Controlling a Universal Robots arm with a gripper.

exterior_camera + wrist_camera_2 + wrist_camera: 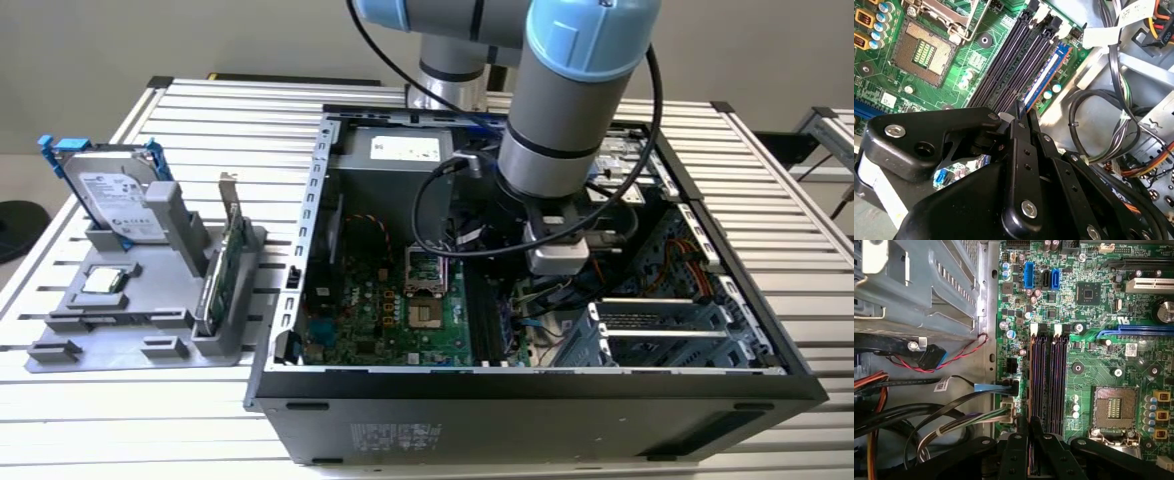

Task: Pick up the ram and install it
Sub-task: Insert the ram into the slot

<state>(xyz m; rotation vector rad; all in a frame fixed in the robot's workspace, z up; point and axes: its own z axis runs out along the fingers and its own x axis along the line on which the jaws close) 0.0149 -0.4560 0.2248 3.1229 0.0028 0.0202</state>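
Observation:
The ram (1046, 75) is a thin stick seen edge-on, blue with pale labels. It stands in line with the memory slot nearest the motherboard's edge, beside the other dark slots (1009, 65). My gripper (1020, 107) is deep inside the open computer case (307, 200), and its black fingers are shut on the near end of the ram. In the first wrist view my gripper (1029, 432) sits right over the end of the memory slots (1048, 385). In the exterior view the gripper (550, 280) hangs below the arm's wrist, over the motherboard (387, 320).
An empty processor socket (1114, 410) lies beside the slots. Cable bundles (1104, 130) and a metal drive cage (919, 285) crowd the other side. Outside the case, a grey holder (134, 320) carries a hard drive in blue rails (118, 195) and a green card (220, 275).

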